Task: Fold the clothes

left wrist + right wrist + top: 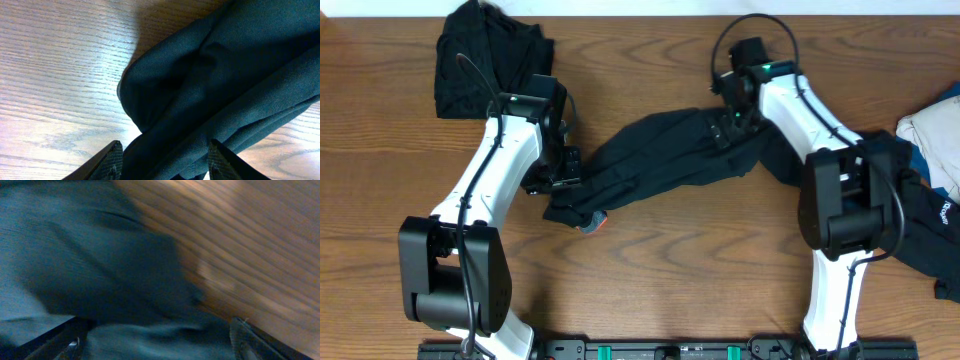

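Black trousers (660, 165) lie diagonally, coral-banded end near the left gripper (558, 185).

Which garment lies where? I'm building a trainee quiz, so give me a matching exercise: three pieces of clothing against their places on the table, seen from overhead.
Things:
1. long black garment
2. bundled black garment
3. white garment

Places on the table:
a. right edge
b. far left corner
c. centre, stretched between the two arms

Pairs: 1-c, 2-b, 3-a
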Robot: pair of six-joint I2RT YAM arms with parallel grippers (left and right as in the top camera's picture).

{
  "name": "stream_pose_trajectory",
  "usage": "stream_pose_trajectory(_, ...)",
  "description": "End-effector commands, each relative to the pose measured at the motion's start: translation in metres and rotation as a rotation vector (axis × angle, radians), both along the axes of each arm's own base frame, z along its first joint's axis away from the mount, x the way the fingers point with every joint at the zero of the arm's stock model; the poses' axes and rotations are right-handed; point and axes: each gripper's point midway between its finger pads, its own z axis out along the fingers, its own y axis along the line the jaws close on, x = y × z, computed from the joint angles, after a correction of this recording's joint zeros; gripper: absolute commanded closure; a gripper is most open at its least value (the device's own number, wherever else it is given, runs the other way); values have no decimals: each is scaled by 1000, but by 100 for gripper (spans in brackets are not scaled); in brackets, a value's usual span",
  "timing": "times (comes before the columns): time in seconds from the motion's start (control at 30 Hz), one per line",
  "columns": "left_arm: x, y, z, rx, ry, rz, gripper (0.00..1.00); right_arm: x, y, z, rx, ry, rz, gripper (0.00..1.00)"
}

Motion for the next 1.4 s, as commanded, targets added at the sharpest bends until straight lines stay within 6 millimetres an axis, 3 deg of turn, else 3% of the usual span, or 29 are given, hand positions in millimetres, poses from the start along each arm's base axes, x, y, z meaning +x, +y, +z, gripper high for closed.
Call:
stream_pose_trajectory(0.0, -2, 2, -4, 4, 16, -8, 45, -3, 15, -2, -3, -3, 53, 11)
stream_pose_trajectory(0.17, -2, 2, -4, 4, 16, -8, 45, -7, 14, -12, -21, 17, 56, 11)
stream_pose_trajectory(0.37, -2, 2, -4, 4, 16, -9, 45, -16, 7, -51, -60, 98, 51, 13)
stream_pose_trajectory(0.53, -2, 2, -4, 4, 16, -9, 45, -15, -1, -60, -106, 101, 44, 24)
stream_pose_trajectory(0.63, -2, 2, -4, 4, 15, -9, 45, -9, -11, -54, -158, 73, 30, 40)
stream_pose_trajectory(0.7, -2, 2, -4, 4, 15, -9, 45, -4, -21, -49, -216, 52, 20, 61)
stream_pose_trajectory(0.77, -2, 2, -4, 3, 16, -9, 45, 1, -31, -41, -276, 33, 10, 69)
stream_pose_trajectory(0.97, -2, 2, -4, 4, 15, -9, 45, 25, -56, -3, -447, -54, -24, 78)
stream_pose_trajectory(1.13, -6, 0, -4, -8, 31, -9, 45, 41, -48, 32, -459, -114, -25, 80)
stream_pose_trajectory(1.23, -14, -21, 0, -132, 65, -46, 45, 48, -39, 45, -441, -145, -30, 80)
stream_pose_trajectory(1.37, -18, -54, 7, -290, 60, -145, 45, 49, -28, 46, -396, -150, -25, 78)
